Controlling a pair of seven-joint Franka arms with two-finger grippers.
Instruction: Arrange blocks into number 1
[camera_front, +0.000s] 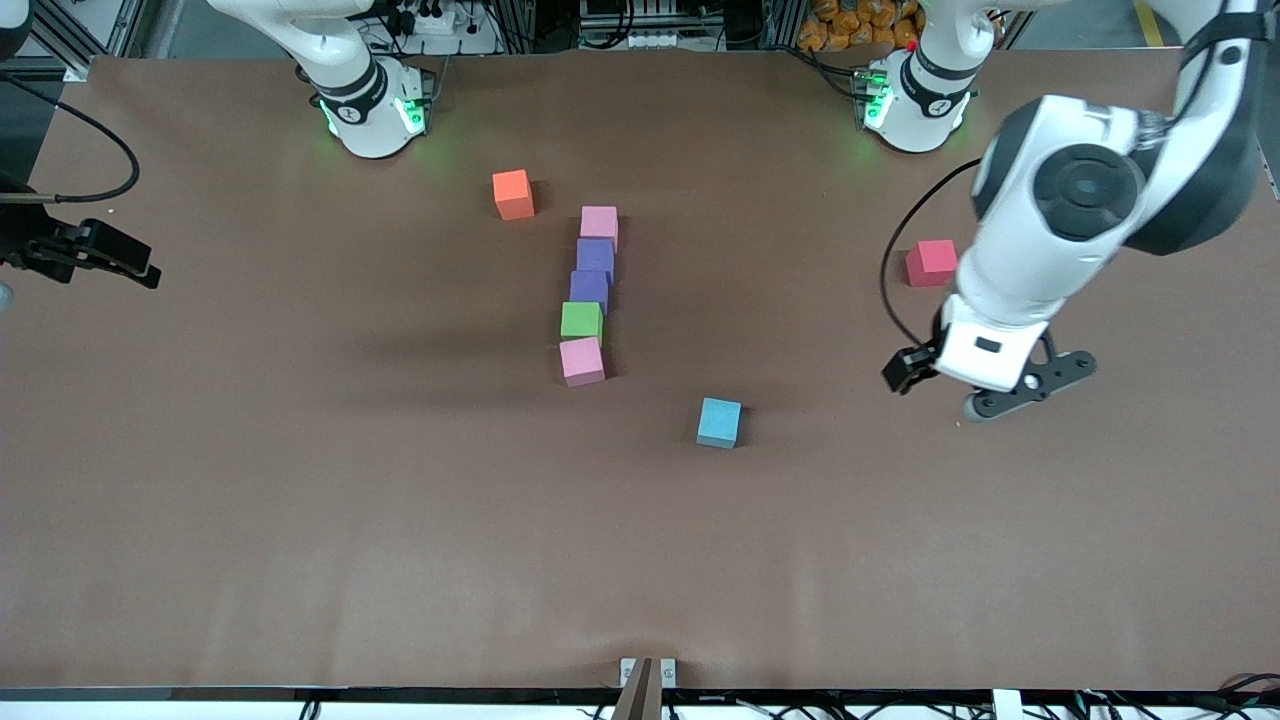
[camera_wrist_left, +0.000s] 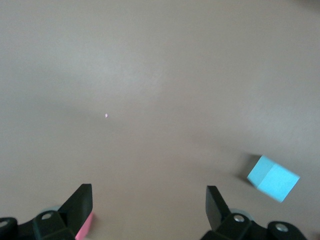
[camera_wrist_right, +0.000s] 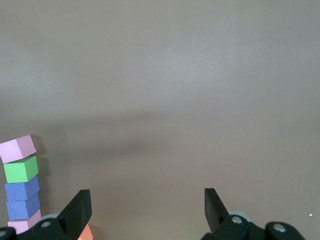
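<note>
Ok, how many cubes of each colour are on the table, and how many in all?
pink cubes: 2
purple cubes: 2
green cube: 1
orange cube: 1
red cube: 1
light blue cube: 1
Total: 8

White Franka arms carry black joint caps, green-lit bases, black cables and black two-finger grippers.

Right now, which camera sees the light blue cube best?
The front view: the whole light blue cube shows, alone on the table. The left wrist view catches it tilted near the edge. The right wrist view misses it.
</note>
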